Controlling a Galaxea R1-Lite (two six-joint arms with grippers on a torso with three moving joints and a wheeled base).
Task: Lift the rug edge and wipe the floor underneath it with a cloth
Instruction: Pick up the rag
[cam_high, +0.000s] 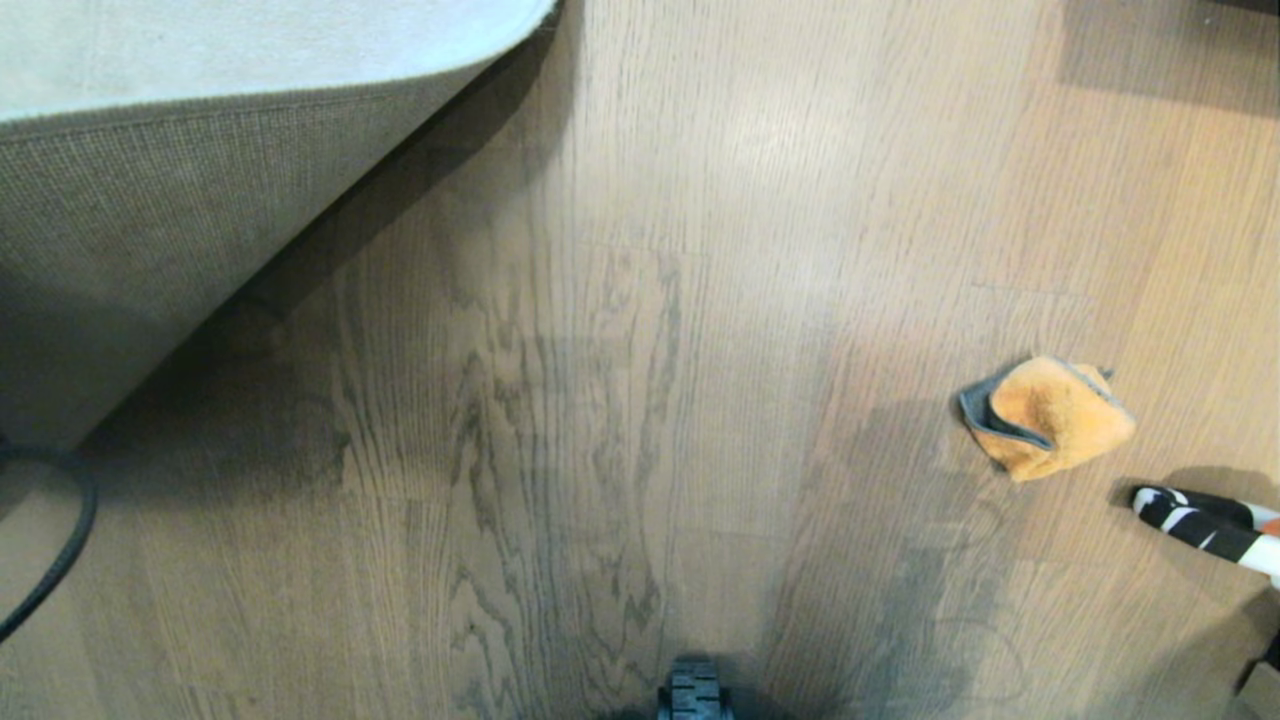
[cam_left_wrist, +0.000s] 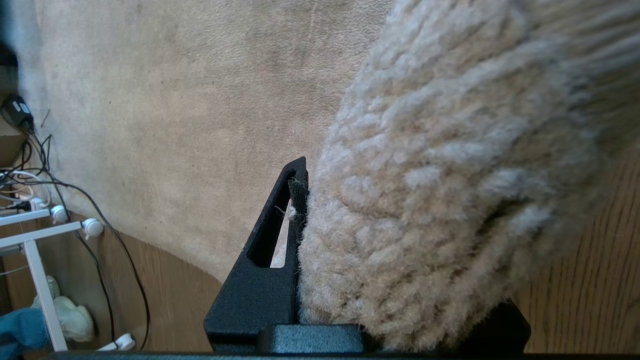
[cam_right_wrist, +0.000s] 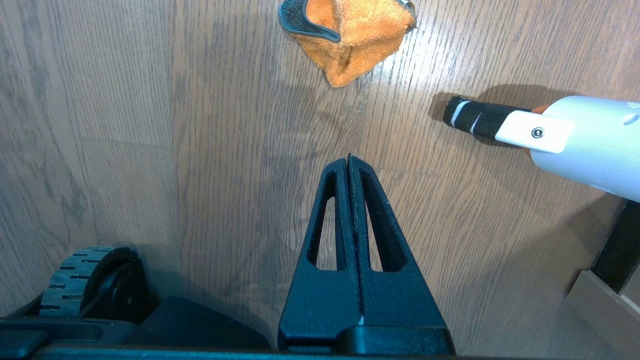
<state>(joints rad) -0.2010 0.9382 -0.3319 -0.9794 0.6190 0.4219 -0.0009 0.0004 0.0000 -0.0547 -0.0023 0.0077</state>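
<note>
Beige pile and coarse tan backing fill the upper left of the head view: the rug edge (cam_high: 200, 150) is folded up and back, so its woven underside faces the camera and a dark shadow lies on the planks it used to cover. It hangs that way because the left gripper (cam_left_wrist: 350, 280) has it: in the left wrist view the fingers (cam_left_wrist: 280, 240) are clamped on the thick fleecy rim, one black finger pressed flat against the pile, the other hidden behind the rug. Holding it up looks meant to keep the strip below open for wiping.

Next in size, the floor (cam_high: 640, 400) runs brown and streaked across the rest of the scene, bare under the raised fold.

At the right, a white rod with a black-and-white striped tip (cam_high: 1200, 520) rests on the planks, near the cloth but not touching it; what it belongs to I cannot tell.

Over the floor near the robot's wheel (cam_right_wrist: 85, 280), the right gripper (cam_right_wrist: 350, 165) hangs with its fingers pressed together and empty, pointing toward the cloth, apparently parked.

Smallest, the cloth (cam_high: 1050, 415) lies crumpled on the floor at the right, orange side up with a grey edge curled over, well apart from the rug. By my reading, the lift is done and the wipe not begun; the cloth must be fetched first.
</note>
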